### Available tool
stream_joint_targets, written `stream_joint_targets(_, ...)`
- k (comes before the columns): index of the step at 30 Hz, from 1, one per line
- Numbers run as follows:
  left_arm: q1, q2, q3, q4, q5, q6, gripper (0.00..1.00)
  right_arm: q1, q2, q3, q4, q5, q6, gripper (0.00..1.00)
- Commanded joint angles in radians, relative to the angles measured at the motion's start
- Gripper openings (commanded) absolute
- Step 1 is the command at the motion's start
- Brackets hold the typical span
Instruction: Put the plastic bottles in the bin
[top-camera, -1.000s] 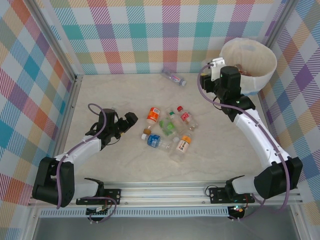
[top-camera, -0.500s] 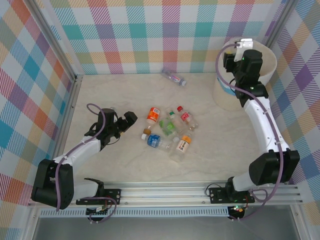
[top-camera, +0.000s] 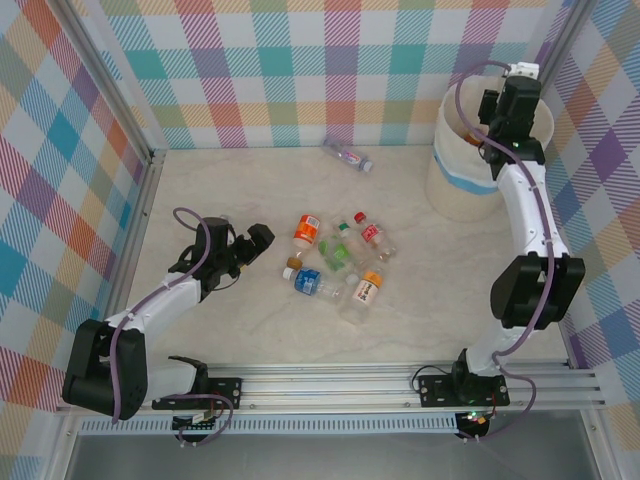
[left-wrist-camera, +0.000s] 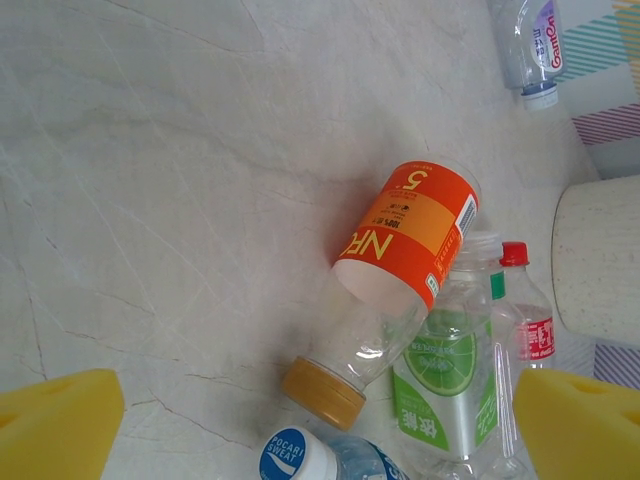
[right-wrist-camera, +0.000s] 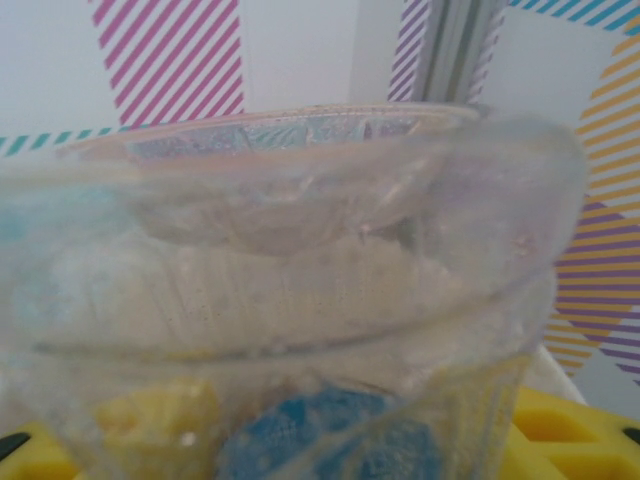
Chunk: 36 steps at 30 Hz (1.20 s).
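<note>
The clear bottle (right-wrist-camera: 300, 300) sits clamped between the yellow fingers (right-wrist-camera: 575, 440) of my right gripper (top-camera: 505, 100), base toward the wrist camera. From overhead it hangs above the bin (top-camera: 450, 195), at 1 o'clock on the bench (top-camera: 200, 190), and looks nearer the far rim than the middle. If I let go here, it may clip that rim and drop behind the bin, out of reach. The arm is stretched tall, so the wrist could also knock the corner post (right-wrist-camera: 455, 50). Mid-bench the other plastic bottles (top-camera: 340, 262) lie bunched, the orange-labelled one (left-wrist-camera: 405, 235) touching its neighbour. My left gripper (top-camera: 258, 240), fingers apart, waits at their 9 o'clock; a careless reach could send them rolling.
</note>
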Motion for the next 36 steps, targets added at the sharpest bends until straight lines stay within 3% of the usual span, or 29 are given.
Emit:
stream_joint_targets(1,0.018,-0.011,0.009,-0.005,0.004,0.006,1.0,-0.021,0.041,0.062,-0.017,0.076,-0.023,0.61)
stream_joint_targets(6,0.017,-0.006,0.015,-0.012,0.017,0.009,1.0,-0.041,0.11,0.139,-0.059,0.13,0.001,0.73)
stream_joint_targets(8,0.019,-0.007,0.016,-0.015,0.016,0.013,1.0,-0.048,0.151,0.211,-0.149,0.091,0.022,0.83)
stream_joint_targets(13,0.019,0.003,0.013,-0.007,0.027,0.027,1.0,-0.045,0.226,0.362,-0.36,0.042,0.049,0.92)
stream_joint_targets(16,0.019,0.011,0.014,0.004,0.053,0.035,1.0,-0.046,0.203,0.346,-0.367,-0.007,0.06,0.95)
stream_joint_targets(24,0.019,0.02,-0.001,0.027,0.066,0.034,1.0,-0.008,0.118,0.284,-0.35,-0.279,0.07,0.96)
stream_joint_targets(36,0.019,0.002,-0.015,0.029,0.066,0.038,1.0,0.175,0.138,0.265,-0.268,-0.47,0.014,0.97)
